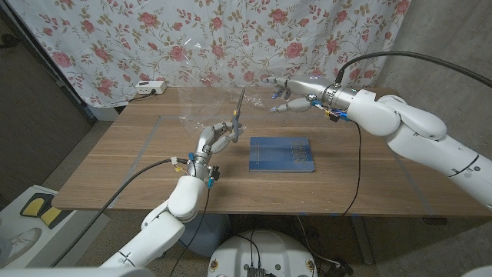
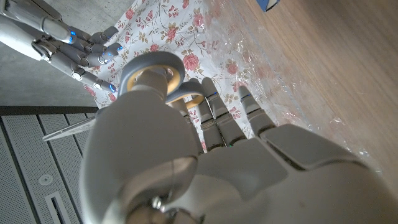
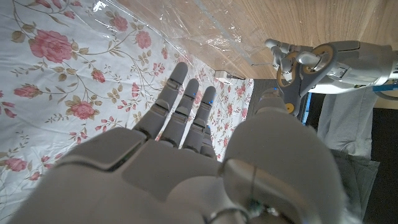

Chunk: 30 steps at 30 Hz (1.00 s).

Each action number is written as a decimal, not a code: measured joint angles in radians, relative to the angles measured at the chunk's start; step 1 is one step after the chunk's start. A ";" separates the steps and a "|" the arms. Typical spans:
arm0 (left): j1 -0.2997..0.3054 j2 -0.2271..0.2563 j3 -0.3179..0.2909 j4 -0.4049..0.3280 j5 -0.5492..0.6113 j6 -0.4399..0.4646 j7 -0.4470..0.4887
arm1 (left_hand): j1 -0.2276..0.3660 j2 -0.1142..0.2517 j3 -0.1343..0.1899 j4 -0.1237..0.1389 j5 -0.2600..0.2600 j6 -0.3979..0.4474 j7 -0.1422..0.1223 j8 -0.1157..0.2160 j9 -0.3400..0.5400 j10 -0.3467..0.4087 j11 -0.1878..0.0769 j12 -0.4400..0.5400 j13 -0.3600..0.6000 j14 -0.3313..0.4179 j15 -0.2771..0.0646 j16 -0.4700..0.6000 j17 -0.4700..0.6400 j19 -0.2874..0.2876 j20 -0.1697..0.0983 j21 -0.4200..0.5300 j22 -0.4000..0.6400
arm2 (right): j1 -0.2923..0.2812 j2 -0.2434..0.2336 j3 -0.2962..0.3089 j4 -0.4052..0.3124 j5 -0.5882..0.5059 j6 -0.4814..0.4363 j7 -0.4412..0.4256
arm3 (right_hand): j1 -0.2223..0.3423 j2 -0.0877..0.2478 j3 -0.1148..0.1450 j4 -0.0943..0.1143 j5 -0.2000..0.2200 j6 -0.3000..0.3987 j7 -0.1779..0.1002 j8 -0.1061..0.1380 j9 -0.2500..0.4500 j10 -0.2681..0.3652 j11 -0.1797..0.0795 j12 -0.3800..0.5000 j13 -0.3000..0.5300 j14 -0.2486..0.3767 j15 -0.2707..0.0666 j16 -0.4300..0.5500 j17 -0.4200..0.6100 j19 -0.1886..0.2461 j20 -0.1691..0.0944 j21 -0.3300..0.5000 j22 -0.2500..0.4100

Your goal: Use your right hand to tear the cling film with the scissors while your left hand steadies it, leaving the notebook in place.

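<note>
While the left hand (image 1: 217, 138) grips the scissors (image 1: 239, 113) by their handle, blades pointing up toward 12 o'clock, the task assigns that tool to the right hand (image 1: 286, 94). The right hand hovers with fingers apart and nothing in them, at about 2 o'clock from the scissors and well apart from them. Cling film (image 1: 192, 92) rises as a barely visible sheet at 11 o'clock from the left hand; whether that hand also touches it, I cannot tell. The notebook (image 1: 282, 154) lies flat on the table (image 1: 369, 177) at 4 o'clock from the scissors.

Risks, as judged:
- Handover fails: slim handles, scissors drop.
- Unsteadied film collapses or clings to the blades.
- Dropped scissors or a low right arm shift the notebook.
</note>
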 measured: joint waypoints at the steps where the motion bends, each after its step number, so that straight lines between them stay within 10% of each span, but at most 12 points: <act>1: 0.003 -0.003 -0.001 -0.001 -0.011 0.000 -0.002 | -0.001 0.001 0.000 0.000 0.000 0.000 0.000 0.000 0.000 0.000 0.000 0.000 0.001 0.000 0.000 -0.004 0.000 0.000 0.000 0.000 0.000 | -0.005 -0.001 0.003 0.000 0.004 -0.002 -0.009 | 0.000 0.000 0.000 0.000 0.000 0.000 0.000 0.000 0.000 0.000 0.000 0.000 0.000 0.000 0.000 0.000 -0.001 0.000 0.000 0.000 0.001; 30: 0.036 -0.044 0.020 -0.016 -0.175 -0.007 -0.041 | -0.043 -0.006 0.002 0.014 0.000 -0.007 0.004 0.040 0.032 0.000 0.000 0.026 0.020 0.085 -0.003 0.006 0.011 0.005 -0.002 0.020 0.005 | -0.094 -0.007 0.051 0.013 0.106 -0.001 -0.153 | -0.030 -0.004 -0.010 -0.001 0.000 -0.003 0.004 0.003 0.000 0.000 0.000 0.000 -0.005 -0.009 -0.001 0.008 -0.001 0.000 0.000 -0.007 0.001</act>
